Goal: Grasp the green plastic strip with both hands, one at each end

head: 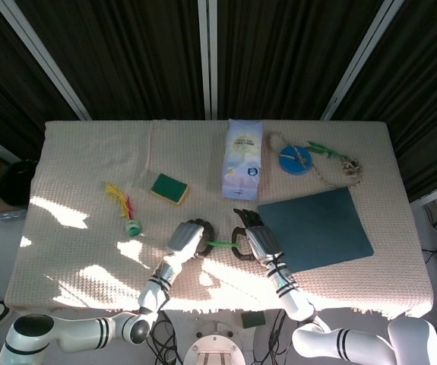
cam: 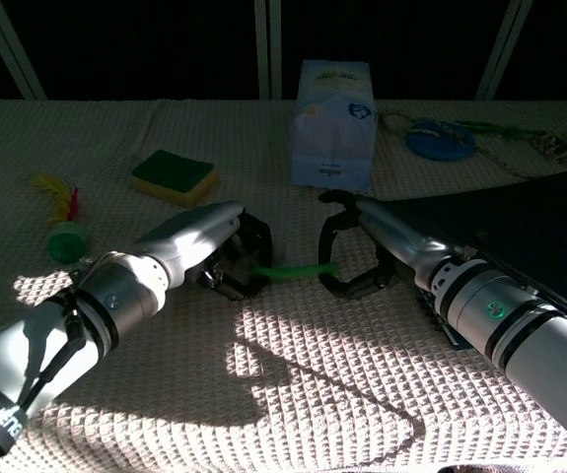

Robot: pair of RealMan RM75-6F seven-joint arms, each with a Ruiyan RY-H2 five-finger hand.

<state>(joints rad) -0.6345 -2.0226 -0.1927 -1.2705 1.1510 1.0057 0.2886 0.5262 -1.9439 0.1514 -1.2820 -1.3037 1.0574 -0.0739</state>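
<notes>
Chest view, item one: green plastic strip (cam: 289, 269), lying roughly level between the two hands, just above the woven cloth of the desk (cam: 293, 394). Left end runs into the curled dark fingers of the left hand (cam: 226, 251), which grips it. Right end sits inside the curved fingers of the right hand (cam: 347, 251), which are closed round it with the thumb hooked below; contact at the very tip is hard to make out, but the strip ends within that grasp.

Head view, same item: green plastic strip (head: 220, 244) shows as a short bright bar spanning the gap between left hand (head: 191, 236) and right hand (head: 245, 234), near the front middle of the desk (head: 81, 152). Both hands lie close together, one at each end.

Other stock on the desk:
- dark blue board (head: 315, 228), flat, touching or just beside the right hand's outer side.
- white and blue packet (head: 243, 158), standing behind the hands.
- green and yellow sponge (head: 170, 188), behind and left of the left hand.
- feathered shuttlecock (head: 125, 209) with green base, further left.
- blue disc (head: 295, 159) with cord, at the back right.
</notes>
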